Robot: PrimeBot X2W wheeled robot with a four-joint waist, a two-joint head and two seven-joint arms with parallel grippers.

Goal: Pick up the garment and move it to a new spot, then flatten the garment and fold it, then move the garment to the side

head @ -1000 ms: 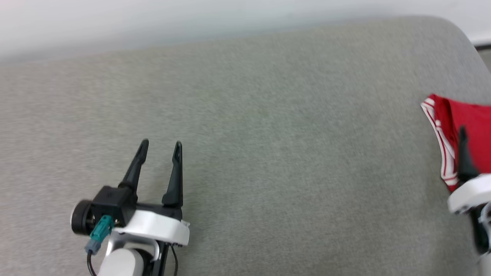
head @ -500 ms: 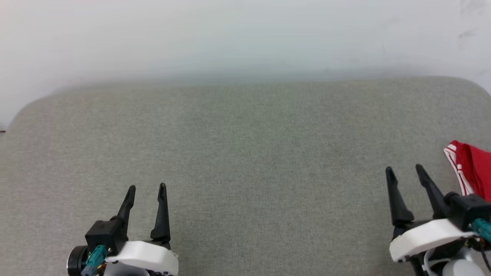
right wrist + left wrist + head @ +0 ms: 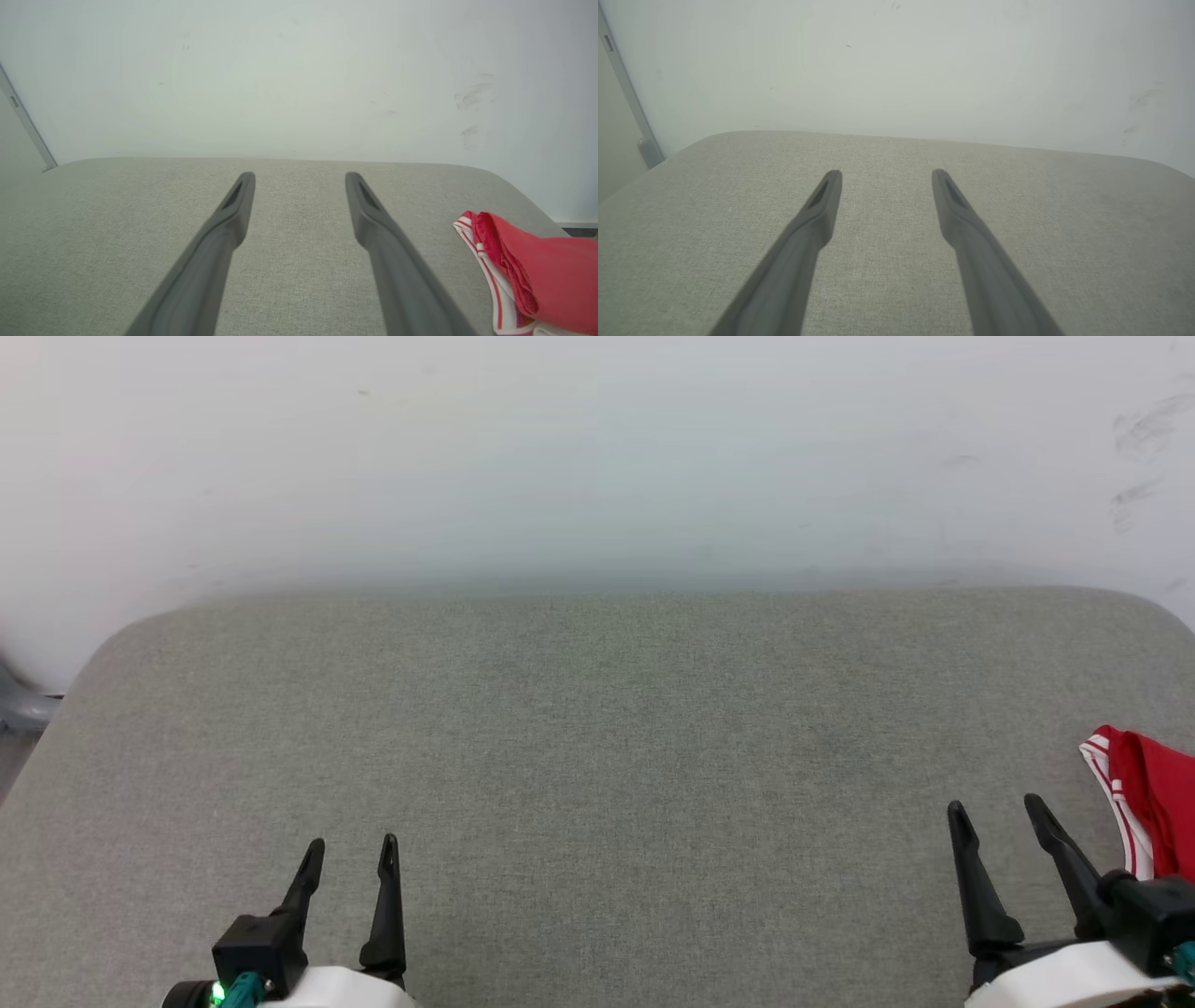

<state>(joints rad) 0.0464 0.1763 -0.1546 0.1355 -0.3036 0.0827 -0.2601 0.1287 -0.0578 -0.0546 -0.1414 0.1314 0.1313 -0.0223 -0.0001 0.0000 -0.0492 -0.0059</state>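
You have lots of room on the grey tabletop. The whole middle, between the left gripper and the right gripper, is flat and bare, so either one can pass across it. At the back, the white wall stands right behind the far edge and blocks the way there. On the right, the red garment lies folded in layers by the tabletop's right edge. It is near the right gripper but not touching its fingers. At the far left, a grey post stands just off the tabletop, by the wall.
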